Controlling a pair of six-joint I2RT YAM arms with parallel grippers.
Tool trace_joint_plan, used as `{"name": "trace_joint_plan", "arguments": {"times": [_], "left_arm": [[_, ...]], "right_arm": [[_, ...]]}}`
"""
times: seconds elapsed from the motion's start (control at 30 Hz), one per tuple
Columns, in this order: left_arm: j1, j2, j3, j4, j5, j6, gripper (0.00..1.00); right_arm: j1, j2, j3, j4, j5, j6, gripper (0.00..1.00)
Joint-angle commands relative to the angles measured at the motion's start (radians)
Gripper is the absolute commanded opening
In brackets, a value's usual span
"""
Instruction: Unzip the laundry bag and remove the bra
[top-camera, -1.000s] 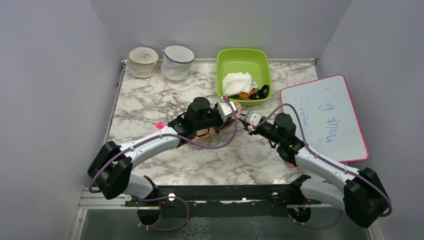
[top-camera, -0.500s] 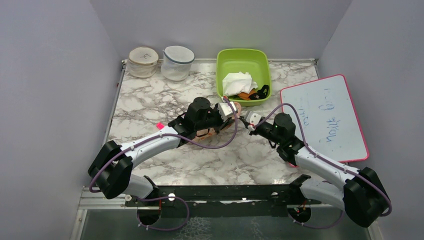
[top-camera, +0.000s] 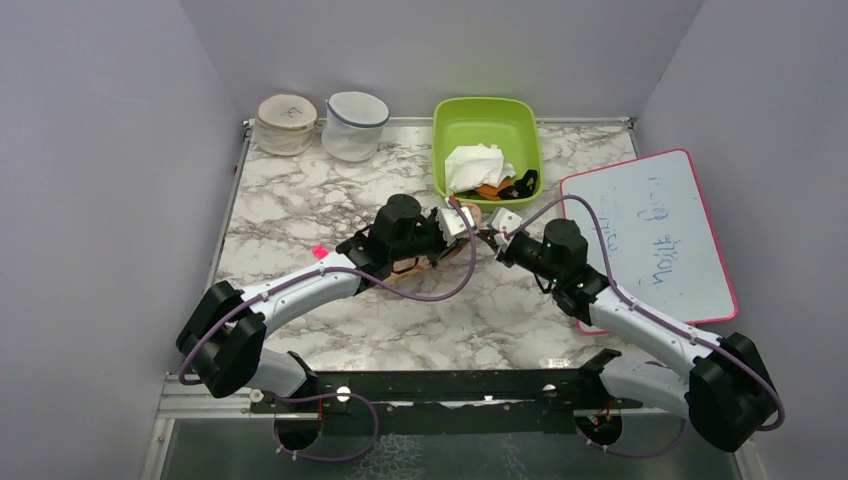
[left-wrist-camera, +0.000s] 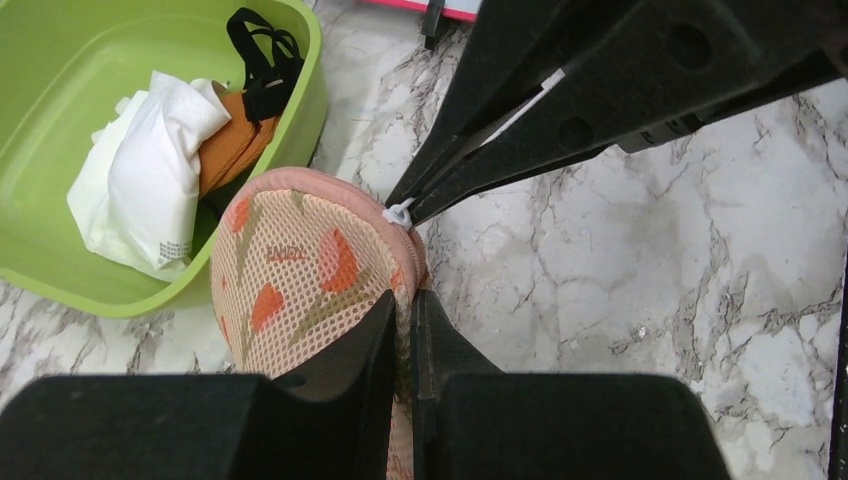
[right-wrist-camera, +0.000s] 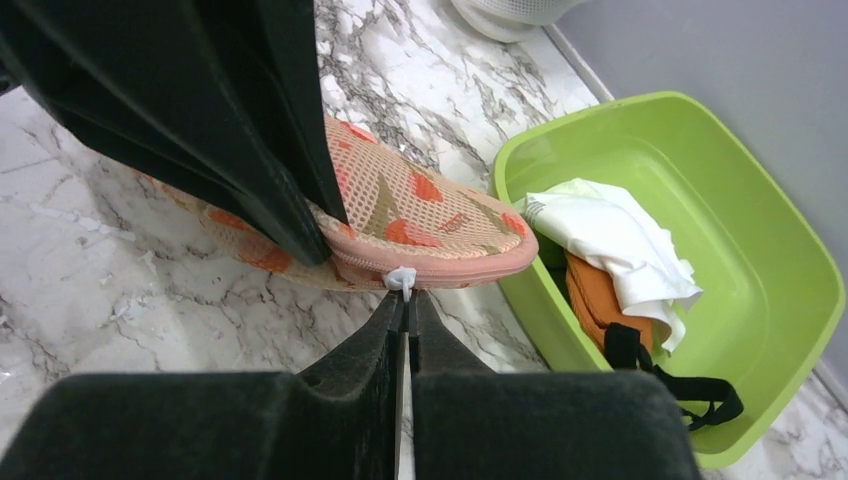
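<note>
The peach mesh laundry bag (left-wrist-camera: 300, 270) with orange-red motifs is held up above the marble beside the green tub, zipped along its pink edging (right-wrist-camera: 440, 268). My left gripper (left-wrist-camera: 403, 305) is shut on the bag's near rim, with mesh and edging pinched between the fingers. My right gripper (right-wrist-camera: 405, 300) is shut on the white zip pull (right-wrist-camera: 400, 279), at the bag's edge facing it. From the top, both grippers meet mid-table, the left gripper (top-camera: 455, 222) over the bag (top-camera: 425, 268) and the right gripper (top-camera: 490, 235) just right of it. The bra is hidden.
A green tub (top-camera: 487, 120) behind the bag holds a white cloth (top-camera: 475, 163) and an orange-and-black garment (top-camera: 510, 188). Two round white mesh tubs (top-camera: 286, 122) (top-camera: 356, 125) stand at the back left. A pink-framed whiteboard (top-camera: 650, 235) lies at the right.
My right gripper has shut on the zip pull and shifted slightly toward the far side. The left arm and the bag have stayed put.
</note>
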Motion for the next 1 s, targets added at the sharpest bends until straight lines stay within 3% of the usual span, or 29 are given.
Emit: {"name": "trace_joint_plan", "arguments": {"times": [0.0,0.13,0.37,0.6,0.77,0.97], "left_arm": [[0.000,-0.024,0.002,0.017,0.087,0.066,0.00],[-0.002,-0.030,-0.014,0.031,0.168,0.090,0.00],[-0.034,-0.022,-0.029,0.016,0.187,0.158,0.00],[-0.054,0.015,-0.003,-0.031,0.162,0.170,0.02],[-0.059,-0.002,0.003,-0.027,0.167,0.128,0.45],[-0.075,-0.029,-0.010,0.029,0.113,0.063,0.59]], "right_arm": [[-0.002,0.020,0.062,-0.073,0.070,0.095,0.01],[-0.028,0.058,0.084,-0.097,0.100,0.163,0.01],[-0.175,0.127,0.103,-0.078,-0.038,0.295,0.01],[-0.201,0.152,0.139,-0.118,-0.220,0.223,0.01],[-0.199,0.092,0.127,-0.159,-0.273,0.236,0.01],[-0.168,0.046,0.129,-0.232,-0.267,0.248,0.01]]}}
